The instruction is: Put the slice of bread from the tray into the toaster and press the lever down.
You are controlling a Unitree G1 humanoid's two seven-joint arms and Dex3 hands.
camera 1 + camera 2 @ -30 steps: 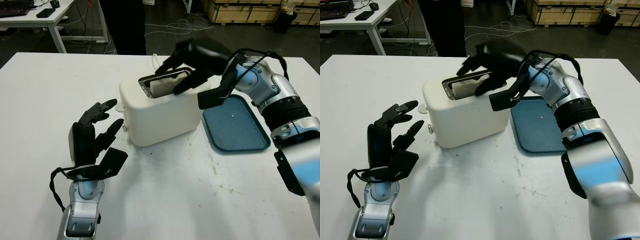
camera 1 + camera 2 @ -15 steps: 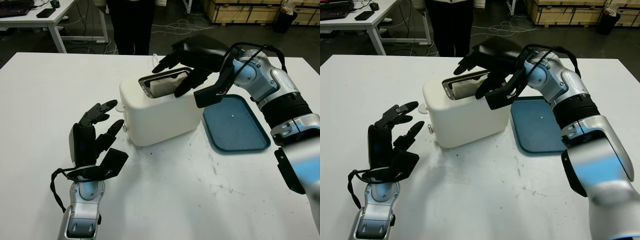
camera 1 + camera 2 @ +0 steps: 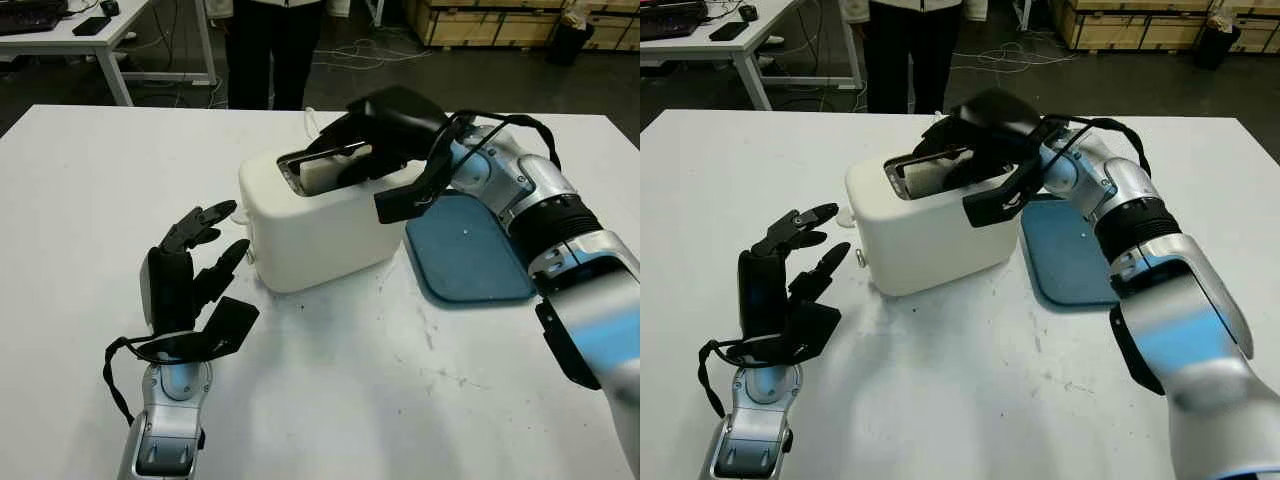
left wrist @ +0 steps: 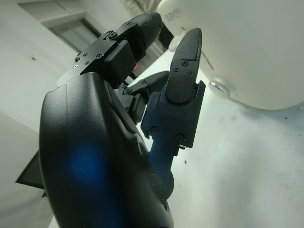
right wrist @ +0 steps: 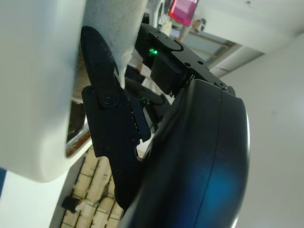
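The white toaster [image 3: 320,225] stands mid-table with the slice of bread [image 3: 322,177] poking up, tilted, out of its top slot. My right hand [image 3: 338,160] sits low over the slot, fingers behind the slice and thumb in front, not yet closed on it. In the right wrist view the thumb [image 5: 104,102] lies against the bread [image 5: 114,28] and the toaster's wall [image 5: 33,71]. A small white lever knob [image 3: 241,212] sticks out of the toaster's left end. My left hand [image 3: 210,240] is open, held up just left of that end. The blue tray [image 3: 470,250] is empty.
A person [image 3: 265,50] stands at the table's far edge behind the toaster. Another table [image 3: 80,40] with devices is at the back left. Cables lie on the floor beyond. Bare white tabletop [image 3: 400,390] spreads in front of the toaster.
My right hand has moved a little over the slot but not yet closed around the bread. The person has stepped closer. My left hand has stayed put.
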